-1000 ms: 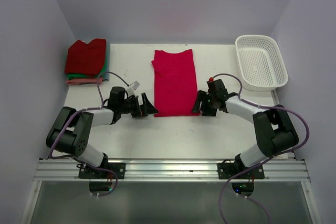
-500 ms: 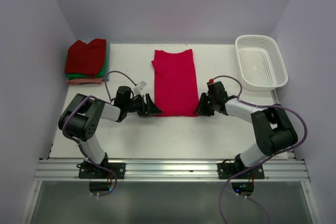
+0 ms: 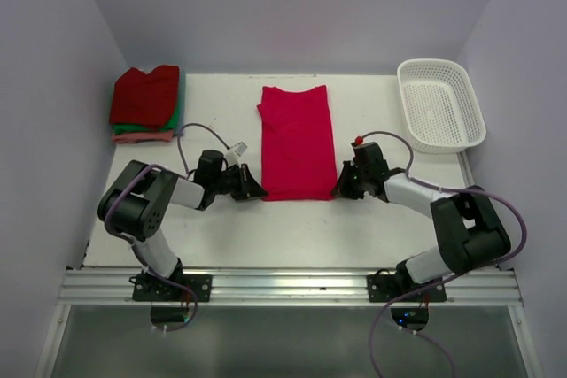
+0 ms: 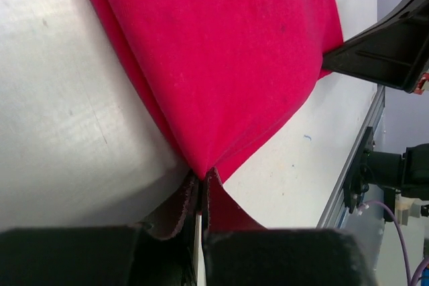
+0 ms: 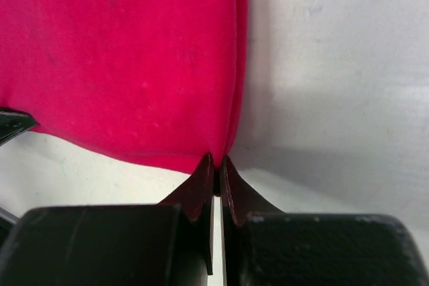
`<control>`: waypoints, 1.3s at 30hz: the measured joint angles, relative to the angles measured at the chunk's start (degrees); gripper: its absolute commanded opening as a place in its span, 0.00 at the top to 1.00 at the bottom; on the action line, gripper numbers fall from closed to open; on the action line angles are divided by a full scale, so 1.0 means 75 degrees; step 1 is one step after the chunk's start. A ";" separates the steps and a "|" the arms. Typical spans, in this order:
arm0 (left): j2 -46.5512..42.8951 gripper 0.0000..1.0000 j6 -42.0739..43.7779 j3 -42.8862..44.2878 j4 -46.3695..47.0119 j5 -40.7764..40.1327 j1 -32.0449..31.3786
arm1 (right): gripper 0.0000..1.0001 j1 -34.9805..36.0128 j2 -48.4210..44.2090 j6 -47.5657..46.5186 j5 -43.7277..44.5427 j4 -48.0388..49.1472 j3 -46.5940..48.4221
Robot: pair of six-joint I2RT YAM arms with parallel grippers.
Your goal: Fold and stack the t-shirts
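A crimson-pink t-shirt, folded lengthwise into a long strip, lies flat in the middle of the table. My left gripper is shut on its near left corner. At the near right corner my right gripper is shut on the cloth too. Both wrist views show the cloth pinched between the closed jaws. A stack of folded t-shirts, dark red on top with green and salmon pink beneath, sits at the far left corner.
A white lattice basket stands at the far right of the table. The right gripper's black finger shows at the upper right of the left wrist view. The metal rail runs along the near edge.
Both grippers moved in to the shirt's near corners and went from open to shut on the cloth. The shirt's near edge has barely shifted.
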 measured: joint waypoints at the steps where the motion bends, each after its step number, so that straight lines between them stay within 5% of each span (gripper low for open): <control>1: -0.0149 1.00 -0.0003 -0.0131 -0.0026 -0.0050 -0.0050 | 1.00 0.0032 -0.0201 -0.0017 0.0003 -0.0041 -0.0099; 8: -0.2279 1.00 -0.0198 -0.1524 -0.1078 -0.0519 -0.0892 | 1.00 0.0801 -0.2736 -0.0079 0.0099 -0.1110 -0.0565; 14: -0.5721 1.00 -0.1037 -0.2346 -0.2766 -0.1180 -0.2186 | 1.00 0.1754 -0.5045 0.0119 0.0402 -0.2602 -0.0746; 21: -0.9448 1.00 -0.2154 -0.1947 -0.5729 -0.2165 -0.3107 | 1.00 0.2381 -0.7038 0.0551 0.0460 -0.4567 -0.0560; 29: -0.9361 1.00 -0.2212 -0.0915 -0.6770 -0.3045 -0.3182 | 1.00 0.2433 -0.6688 0.0475 0.0854 -0.5106 0.0245; 39: -0.6860 1.00 -0.0903 0.0216 -0.6102 -0.5120 -0.3150 | 1.00 0.2457 -0.3477 -0.0455 0.2769 -0.3754 0.1472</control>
